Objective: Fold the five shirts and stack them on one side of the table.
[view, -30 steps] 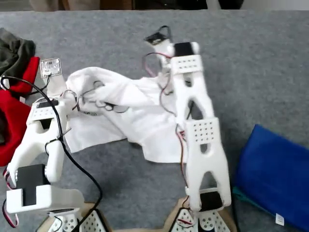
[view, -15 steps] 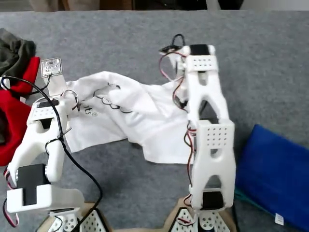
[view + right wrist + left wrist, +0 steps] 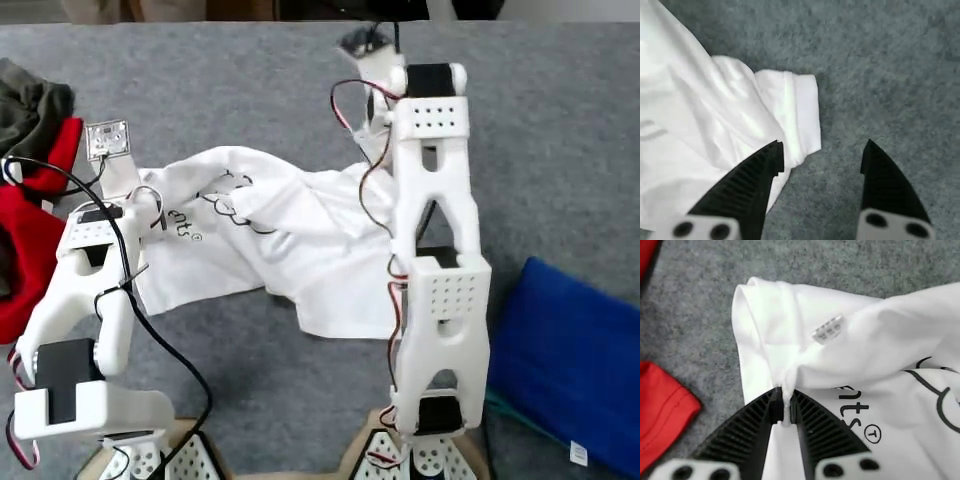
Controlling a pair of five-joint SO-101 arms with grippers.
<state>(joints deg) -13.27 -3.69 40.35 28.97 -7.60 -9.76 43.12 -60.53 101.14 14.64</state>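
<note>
White crumpled shirt (image 3: 290, 225) lies mid-way on the fuzzy grey tabletop (image 3: 220, 80). The left gripper (image 3: 782, 407) pinches a bunched fold; the right gripper (image 3: 823, 147) gapes wide beside a sleeve (image 3: 800, 105). The right arm (image 3: 435, 200) hides the shirt's edge.

white shirt (image 3: 715, 125) (rumpled), right claw (image 3: 823, 148) agape

Also here: red, dark green and blue cloths, a grey, carpet-like tabletop (image 3: 560, 120), a light wooden board (image 3: 280, 476) at its near edge, and brownish furniture (image 3: 170, 10) beyond the far edge.
</note>
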